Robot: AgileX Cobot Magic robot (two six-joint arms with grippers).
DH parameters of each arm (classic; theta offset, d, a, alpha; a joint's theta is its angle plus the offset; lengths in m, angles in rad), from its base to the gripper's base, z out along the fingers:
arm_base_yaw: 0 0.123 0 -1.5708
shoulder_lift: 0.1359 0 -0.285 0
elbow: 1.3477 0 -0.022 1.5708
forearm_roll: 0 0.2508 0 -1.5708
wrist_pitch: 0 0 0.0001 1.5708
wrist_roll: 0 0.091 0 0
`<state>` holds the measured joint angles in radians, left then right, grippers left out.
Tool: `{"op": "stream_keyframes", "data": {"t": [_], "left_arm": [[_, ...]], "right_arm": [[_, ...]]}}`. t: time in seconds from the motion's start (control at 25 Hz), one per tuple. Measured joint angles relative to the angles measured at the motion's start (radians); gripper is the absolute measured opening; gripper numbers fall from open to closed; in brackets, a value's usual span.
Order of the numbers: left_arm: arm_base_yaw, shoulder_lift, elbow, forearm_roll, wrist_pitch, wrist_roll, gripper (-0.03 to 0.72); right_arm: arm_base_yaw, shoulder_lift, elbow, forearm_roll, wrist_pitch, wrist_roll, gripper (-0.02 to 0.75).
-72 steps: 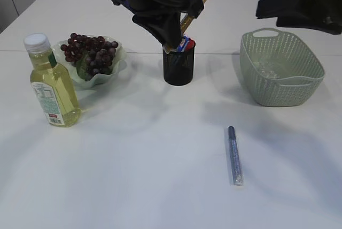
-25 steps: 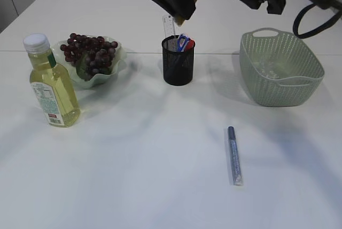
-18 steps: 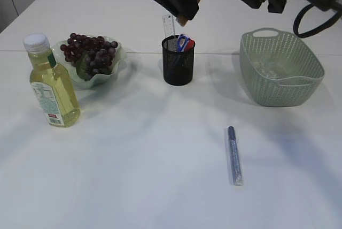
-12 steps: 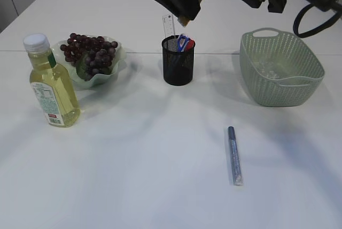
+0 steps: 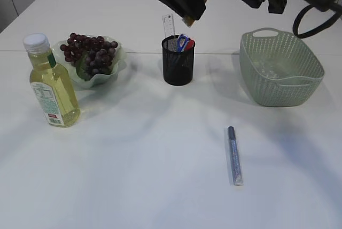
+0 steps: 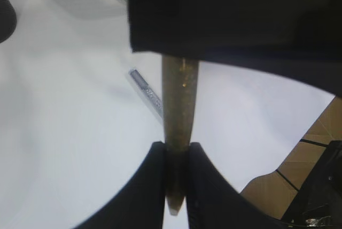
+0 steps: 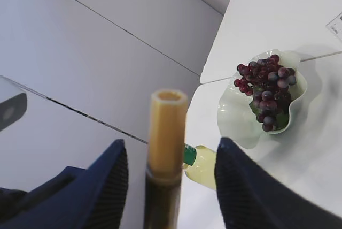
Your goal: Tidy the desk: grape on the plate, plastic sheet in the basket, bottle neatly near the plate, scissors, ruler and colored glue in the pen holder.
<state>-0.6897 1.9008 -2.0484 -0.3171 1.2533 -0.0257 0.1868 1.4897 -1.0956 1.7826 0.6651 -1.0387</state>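
While two arms crowded one gold glitter-glue tube (image 6: 180, 95) above the far middle of the desk, risks as I read them:
gold tube: hung tilted in the air, just above and right of the black mesh pen holder (image 5: 178, 68), not yet in it.
left claw (image 6: 176, 146): pinched tight on the tube's lower end; a narrow hold near the tip.
right claw (image 7: 171, 143): spread wide, fingers either side of the tube's upper end, apparently not touching it.
drop risk: if the left let go before the right clamped, the tube would fall onto the holder or the white table and could roll.
fight risk: if both clamped and pulled on different lines, the tube could twist or slip out of the narrow hold.
holder risk: already crowded with the clear plastic ruler (image 5: 169, 25) and the blue-and-red-handled scissors (image 5: 184, 42); a slanted entry could catch the rim or tip the light holder.
arm clash: both arms sat close together above the holder; little room for a correction.
blue glitter-glue stick (image 5: 234, 155): lay flat near right, well apart from the holder; round, likely to roll if nudged.
purple grapes (image 5: 91, 52): on the wavy pale-green plate (image 5: 121, 47), far left.
yellow-liquid bottle (image 5: 51, 87): upright, left, near the plate.
pale-green woven basket (image 5: 280, 87): far right; something clear seemed to lie inside, too faint to confirm.
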Motion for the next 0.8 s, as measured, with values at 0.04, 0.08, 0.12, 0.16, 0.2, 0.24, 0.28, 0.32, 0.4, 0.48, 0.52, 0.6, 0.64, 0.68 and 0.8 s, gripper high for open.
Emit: {"op": "stream_keyframes", "data": {"t": [0.04,0.08,0.12,0.16,0.2,0.24,0.28,0.32,0.4,0.48,0.52,0.6,0.64,0.68,0.8], "left_arm": [[0.0,0.0,0.0,0.0,0.0,0.002,0.057],[0.0,0.0,0.0,0.0,0.0,0.002,0.057],[0.0,0.0,0.0,0.0,0.0,0.002,0.057],[0.0,0.0,0.0,0.0,0.0,0.002,0.057],[0.0,0.0,0.0,-0.001,0.0,0.002,0.057],[0.0,0.0,0.0,-0.001,0.0,0.002,0.057],[0.0,0.0,0.0,-0.001,0.0,0.002,0.057],[0.0,0.0,0.0,-0.001,0.0,0.002,0.057],[0.0,0.0,0.0,-0.001,0.0,0.002,0.057],[0.0,0.0,0.0,-0.001,0.0,0.002,0.057],[0.0,0.0,0.0,-0.001,0.0,0.002,0.057],[0.0,0.0,0.0,-0.001,0.0,0.002,0.057],[0.0,0.0,0.0,-0.001,0.0,0.002,0.057],[0.0,0.0,0.0,-0.001,0.0,0.002,0.057],[0.0,0.0,0.0,-0.001,0.001,0.002,0.057]], "right_arm": [[0.0,0.002,0.0,0.0,0.0,0.0,0.417],[0.0,0.004,0.0,0.0,0.0,0.0,0.411],[0.0,0.007,0.0,0.0,0.0,0.0,0.4],[0.0,0.007,-0.002,0.0,0.0,0.0,0.384],[0.0,0.007,-0.002,0.0,0.0,0.0,0.363],[0.0,0.007,-0.003,0.0,0.0,0.0,0.339],[0.0,0.007,-0.005,0.0,0.0,0.0,0.318],[0.0,0.007,-0.005,0.0,0.0,0.0,0.29],[0.0,0.007,-0.005,0.0,0.0,0.0,0.242],[0.0,0.007,-0.005,0.004,0.0,0.0,0.2],[0.0,0.007,-0.005,0.004,0.003,0.0,0.185],[0.0,0.007,-0.005,0.006,0.006,0.0,0.17],[0.0,0.007,-0.005,0.006,0.005,0.0,0.167],[0.0,0.007,-0.005,0.007,0.006,0.0,0.164],[0.0,0.007,-0.005,0.008,0.012,0.0,0.163]]}}
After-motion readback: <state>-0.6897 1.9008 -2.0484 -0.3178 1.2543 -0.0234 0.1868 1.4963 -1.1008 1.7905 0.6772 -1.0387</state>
